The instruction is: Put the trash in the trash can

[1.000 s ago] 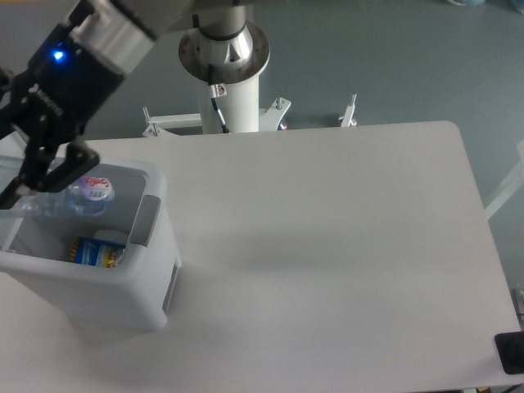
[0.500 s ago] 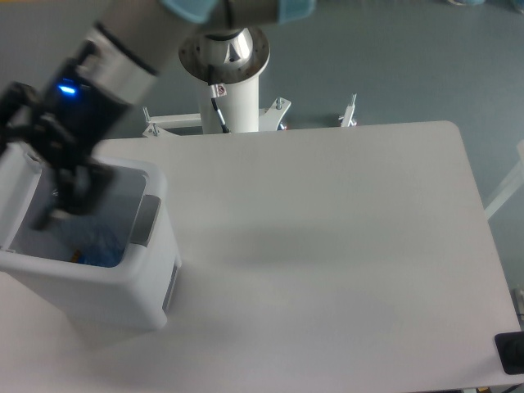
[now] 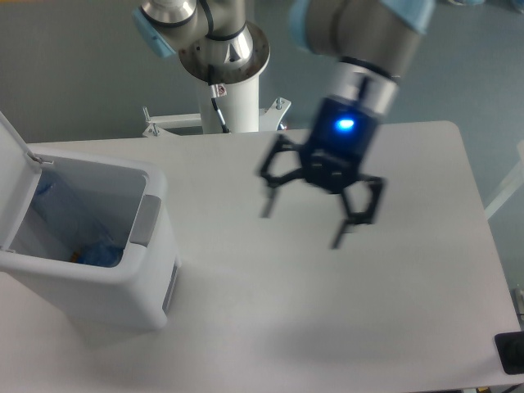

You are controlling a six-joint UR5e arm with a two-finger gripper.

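Observation:
The trash can (image 3: 123,288) stands at the table's left edge with its white lid (image 3: 16,176) hinged up and its grey side panel (image 3: 145,219) facing right. Inside it I see bluish, partly see-through shapes (image 3: 100,254) low in the bin. I cannot make out the water bottle's label or the paper wad among them. My gripper (image 3: 301,229) hangs over the middle of the table, well to the right of the can. It is motion-blurred, its fingers spread wide, with nothing between them.
The white table (image 3: 385,319) fills most of the view. The robot's base column (image 3: 225,57) stands behind the far edge. A small black object (image 3: 509,352) sits at the front right corner.
The gripper held the bottle over the open can, released it into the can from above, then swung right to the table's middle with its fingers open and empty. The bottle is no longer in the gripper.

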